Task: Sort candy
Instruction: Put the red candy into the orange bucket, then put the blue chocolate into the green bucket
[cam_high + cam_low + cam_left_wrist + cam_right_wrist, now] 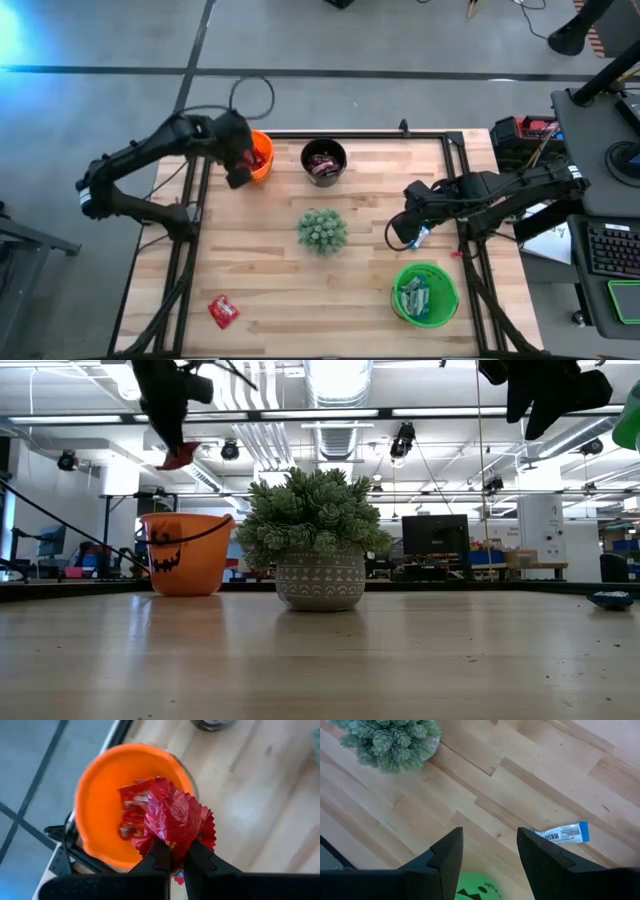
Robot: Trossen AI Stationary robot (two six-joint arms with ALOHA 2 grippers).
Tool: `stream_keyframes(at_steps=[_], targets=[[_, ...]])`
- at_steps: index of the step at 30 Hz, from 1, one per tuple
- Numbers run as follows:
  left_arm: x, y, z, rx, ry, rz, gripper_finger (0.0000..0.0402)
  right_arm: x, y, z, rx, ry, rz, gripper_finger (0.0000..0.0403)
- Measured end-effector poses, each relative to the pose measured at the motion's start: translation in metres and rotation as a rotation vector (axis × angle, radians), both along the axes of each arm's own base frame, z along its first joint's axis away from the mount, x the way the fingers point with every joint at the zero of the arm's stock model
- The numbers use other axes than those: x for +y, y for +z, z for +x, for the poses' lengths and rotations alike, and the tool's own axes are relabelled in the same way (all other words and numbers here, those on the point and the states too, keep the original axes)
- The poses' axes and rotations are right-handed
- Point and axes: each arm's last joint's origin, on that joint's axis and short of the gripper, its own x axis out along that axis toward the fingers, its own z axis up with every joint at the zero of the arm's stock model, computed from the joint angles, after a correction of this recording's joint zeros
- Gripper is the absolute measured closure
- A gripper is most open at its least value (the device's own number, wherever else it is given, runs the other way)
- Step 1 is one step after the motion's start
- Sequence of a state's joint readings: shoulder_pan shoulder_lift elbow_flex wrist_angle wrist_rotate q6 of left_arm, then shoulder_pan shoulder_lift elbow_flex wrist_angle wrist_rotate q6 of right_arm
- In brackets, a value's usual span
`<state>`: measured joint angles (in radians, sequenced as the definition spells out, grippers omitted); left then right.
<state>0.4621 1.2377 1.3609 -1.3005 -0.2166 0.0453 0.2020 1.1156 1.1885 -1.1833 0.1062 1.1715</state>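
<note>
My left gripper (175, 851) is shut on a red wrapped candy (175, 815) and hangs above the orange bucket (100, 805), which holds more red candies. In the high view it is at the table's far left corner (240, 165). My right gripper (490, 840) is open above the table's right side (410, 228). A light blue and white candy (562, 834) lies flat on the wood just beside it, untouched. Another red candy (223, 311) lies near the near left corner. My left gripper pinches the red candy by one edge of its crinkled wrapper (176, 842) between the two fingers, from above. The candy is lifted clear of the table and hangs over the orange bucket's opening (180, 457).
A black bucket (324, 160) with dark candies stands at the far edge. The spiky green plant in its pot (322, 230) sits mid-table. A green bucket (425, 293) with blue and white candies stands near the near right corner. Bare wood lies between them.
</note>
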Motion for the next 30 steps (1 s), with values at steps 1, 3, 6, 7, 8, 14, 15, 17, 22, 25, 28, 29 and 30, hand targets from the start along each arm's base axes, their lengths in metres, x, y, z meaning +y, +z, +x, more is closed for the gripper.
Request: stream_keyframes(at_steps=[1, 3, 6, 7, 8, 14, 15, 17, 22, 25, 28, 29, 30], targets=[[0.006, 0.0, -0.002, -0.009, 0.01, -0.005, 0.0401, 0.0, 0.0, 0.0, 0.0, 0.004, -0.002, 0.0225], [0.018, -0.001, -0.003, -0.037, 0.023, -0.032, 0.0401, 0.0, 0.0, 0.0, 0.0, 0.004, -0.002, 0.0225], [0.032, -0.005, -0.004, -0.054, 0.019, -0.064, 0.0401, -0.001, 0.0, 0.0, -0.001, 0.008, -0.015, 0.0225], [0.036, -0.006, -0.003, -0.049, 0.014, -0.067, 0.0401, -0.002, 0.0, 0.0, -0.002, 0.006, -0.025, 0.0225], [0.04, -0.008, -0.003, -0.043, 0.007, -0.072, 0.0401, -0.004, 0.0, 0.001, -0.004, 0.003, -0.039, 0.0225], [0.06, -0.019, 0.005, -0.001, 0.027, -0.083, 0.0378, -0.012, 0.0, 0.002, -0.007, -0.026, -0.069, 0.0225], [0.064, -0.019, 0.007, 0.01, 0.038, -0.073, 0.0368, -0.013, 0.0, 0.002, -0.006, -0.023, -0.072, 0.0225], [0.071, -0.017, 0.01, 0.032, 0.063, -0.047, 0.0345, -0.015, 0.0, 0.002, -0.005, -0.021, -0.077, 0.0225], [0.083, -0.01, 0.02, 0.078, 0.055, -0.036, 0.0286, -0.02, 0.0, 0.002, 0.003, 0.008, -0.099, 0.0225], [0.086, -0.01, 0.023, 0.133, 0.03, -0.071, 0.0261, -0.025, -0.001, 0.0, 0.033, 0.02, -0.114, 0.0225], [0.086, -0.012, 0.023, 0.168, 0.013, -0.098, 0.0249, -0.032, -0.002, -0.004, 0.086, 0.027, -0.13, 0.0225], [0.086, -0.013, 0.024, 0.165, 0.01, -0.101, 0.0248, -0.035, -0.002, -0.006, 0.111, 0.032, -0.136, 0.0225], [0.086, -0.014, 0.023, 0.166, 0.01, -0.103, 0.0247, -0.037, -0.003, -0.009, 0.141, 0.03, -0.138, 0.0225]])
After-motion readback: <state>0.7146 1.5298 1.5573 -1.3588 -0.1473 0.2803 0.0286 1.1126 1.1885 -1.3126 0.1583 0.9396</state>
